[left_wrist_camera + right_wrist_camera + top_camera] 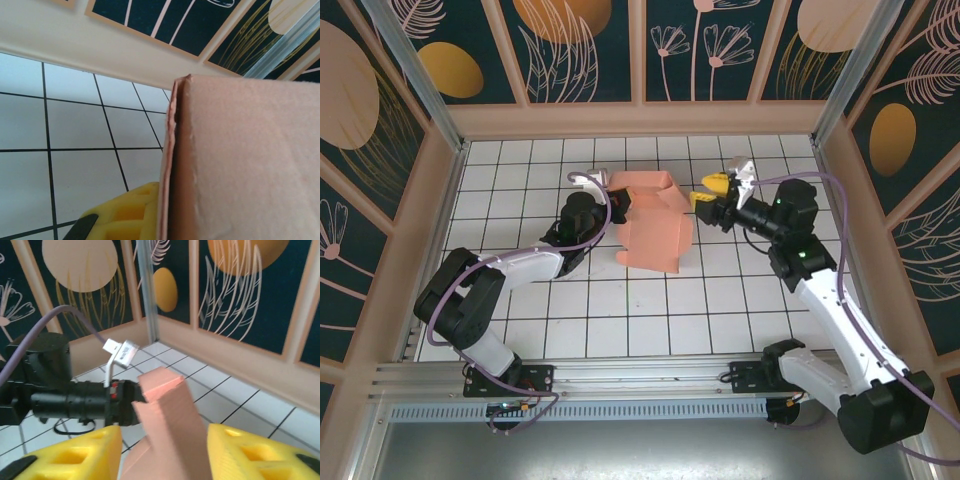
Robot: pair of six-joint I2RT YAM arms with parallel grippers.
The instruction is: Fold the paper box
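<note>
Evidently the half-folded paper box sits in the middle of the tiled desk, one wall raised. The jaws of the left arm are pinched tight on its left edge, probably anchoring it against sliding. The jaws of the right arm stand apart, just short of the raised right flap, seemingly ready to press that fold.

No legible text anywhere — white cable tag too blurred

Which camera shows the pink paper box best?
The top external view: nearly the whole paper box shows there. The left wrist view is too close, just an edge and side. The right wrist view catches one folded part.
</note>
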